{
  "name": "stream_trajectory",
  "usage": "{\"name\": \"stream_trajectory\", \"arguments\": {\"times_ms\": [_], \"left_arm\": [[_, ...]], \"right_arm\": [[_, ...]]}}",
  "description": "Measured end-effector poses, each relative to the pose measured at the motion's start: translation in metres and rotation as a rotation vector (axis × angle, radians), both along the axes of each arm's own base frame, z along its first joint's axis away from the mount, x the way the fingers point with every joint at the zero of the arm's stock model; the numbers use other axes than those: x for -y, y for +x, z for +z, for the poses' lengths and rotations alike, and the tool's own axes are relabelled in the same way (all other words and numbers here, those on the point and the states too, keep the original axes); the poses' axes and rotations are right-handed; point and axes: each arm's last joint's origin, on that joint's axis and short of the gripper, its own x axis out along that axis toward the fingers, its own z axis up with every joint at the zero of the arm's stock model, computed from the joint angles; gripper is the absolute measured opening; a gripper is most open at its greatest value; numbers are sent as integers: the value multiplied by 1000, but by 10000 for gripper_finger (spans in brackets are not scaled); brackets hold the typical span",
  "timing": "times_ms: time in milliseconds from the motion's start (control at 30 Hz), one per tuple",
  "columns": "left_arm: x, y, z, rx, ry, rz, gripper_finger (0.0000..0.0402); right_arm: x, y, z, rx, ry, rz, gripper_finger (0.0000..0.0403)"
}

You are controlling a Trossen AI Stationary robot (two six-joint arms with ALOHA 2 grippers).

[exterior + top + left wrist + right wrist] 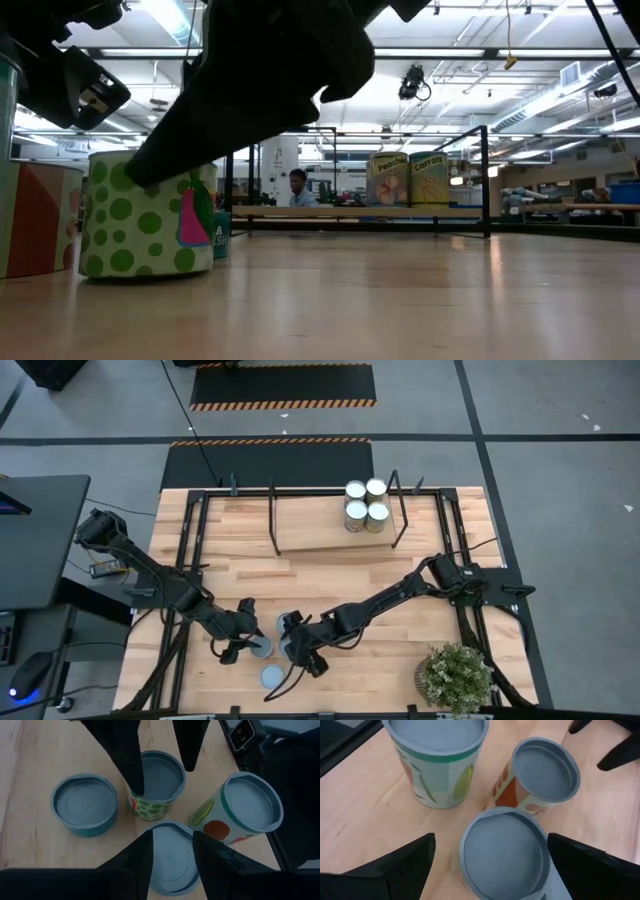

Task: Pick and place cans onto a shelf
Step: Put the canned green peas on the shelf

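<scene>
Both arms are matte black from base to tip, built of slim tubular links joined by chunkier rounded joints. The left arm point(150, 575) trails thin black cables near its base, and so does the right arm point(400, 592). Each ends in two flat, tapering black fingers point(127, 750) with plain faces.

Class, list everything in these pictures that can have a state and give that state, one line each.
left hand: partly open.
right hand: open, straddling the dotted can.
dotted can: upright on the table, not gripped.
shelf cans: four, upright, packed in a square.
shelf: loaded at one end only.
plant: upright at the table's corner.
</scene>
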Motion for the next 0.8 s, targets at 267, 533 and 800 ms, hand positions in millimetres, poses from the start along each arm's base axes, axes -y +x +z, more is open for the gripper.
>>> {"name": "stream_trajectory", "arguments": {"times_ms": [267,533,800], "left_arm": [[0,0,0,1,-2,2,144],[0,0,0,1,-2,3,144],[-1,1,0,13,12,22,144]], "right_arm": [[2,0,-6,-18,-23,-10,391],[-8,-5,6,25,-74,-11,391],[5,0,6,7,-18,-49,391]]}}
